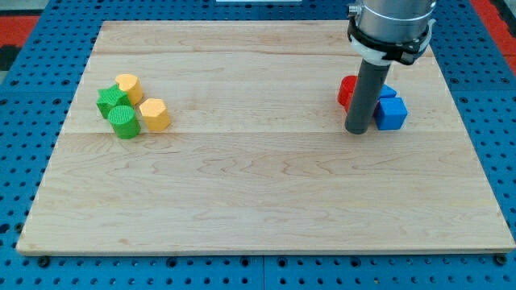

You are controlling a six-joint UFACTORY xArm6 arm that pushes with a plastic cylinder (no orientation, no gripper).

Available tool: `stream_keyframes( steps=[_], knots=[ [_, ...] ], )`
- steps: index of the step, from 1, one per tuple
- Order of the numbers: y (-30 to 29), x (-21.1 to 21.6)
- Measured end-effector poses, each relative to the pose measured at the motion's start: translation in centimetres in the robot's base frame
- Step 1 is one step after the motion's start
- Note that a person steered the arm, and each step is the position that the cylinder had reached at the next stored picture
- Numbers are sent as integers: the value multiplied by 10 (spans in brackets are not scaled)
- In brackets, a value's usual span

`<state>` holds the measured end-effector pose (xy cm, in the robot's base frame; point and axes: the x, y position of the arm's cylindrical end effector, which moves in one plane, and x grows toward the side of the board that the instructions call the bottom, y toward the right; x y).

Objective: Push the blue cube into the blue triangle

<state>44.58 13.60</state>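
Four blocks cluster at the view's left of the wooden table [266, 185]: a green star [110, 99], green cylinder [124, 122], yellow heart [129, 85] and yellow hexagon [154, 114]. At the right, my tip [359, 130] rests beside a red block [347, 91], touching the blue cube [392, 113]; the blue triangle [387, 91] lies just behind, mostly hidden. No jaws show, only the rod.

my tip [358, 130] beside blue cube [392, 113]

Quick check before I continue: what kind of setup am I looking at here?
Likely a lab tabletop pushing rig: a wooden board on a blue perforated base, small coloured blocks, my tip beside the blue cube.
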Motion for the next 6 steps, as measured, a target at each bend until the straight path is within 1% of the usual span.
stream_keyframes(
  steps=[1, 2, 3, 4, 5, 6],
  knots=[
    [59, 17],
    [93, -9],
    [59, -24],
    [60, -1],
    [19, 16],
    [30, -19]
  ],
)
